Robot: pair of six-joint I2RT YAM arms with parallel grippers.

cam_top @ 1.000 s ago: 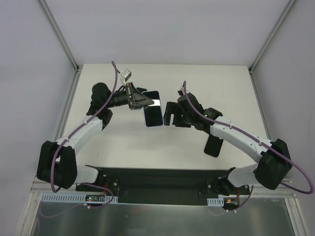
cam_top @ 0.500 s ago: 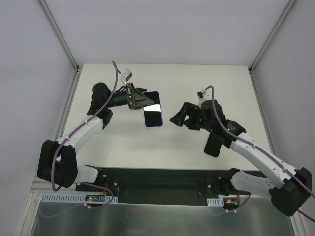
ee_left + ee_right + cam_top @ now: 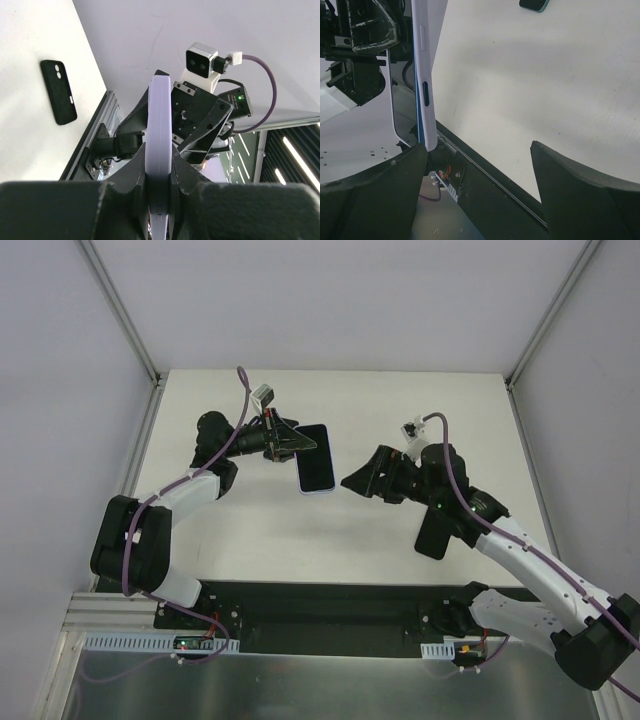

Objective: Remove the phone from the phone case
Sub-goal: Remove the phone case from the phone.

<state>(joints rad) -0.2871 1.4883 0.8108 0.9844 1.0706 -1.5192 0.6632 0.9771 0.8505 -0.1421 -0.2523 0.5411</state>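
The phone in its lavender case (image 3: 315, 465) is held in the air above the table, screen up in the top view. My left gripper (image 3: 297, 443) is shut on its upper left end. In the left wrist view the case edge (image 3: 159, 150) stands clamped between my two black fingers (image 3: 125, 185). My right gripper (image 3: 350, 481) is open and empty, just right of the phone and apart from it. In the right wrist view the phone's side (image 3: 424, 75) with its buttons stands at the left, beside my left finger (image 3: 375, 195); the gripper (image 3: 480, 175) spans bare table.
A black phone case (image 3: 436, 531) lies flat on the table (image 3: 250, 530) under my right forearm; it also shows in the left wrist view (image 3: 58, 91) with its camera cutouts. A dark object with a teal rim (image 3: 535, 4) lies at the top edge of the right wrist view.
My right gripper has drawn back a little from the phone's right side, its arm swung outward. My left arm has shifted and turned the phone slightly to the right.
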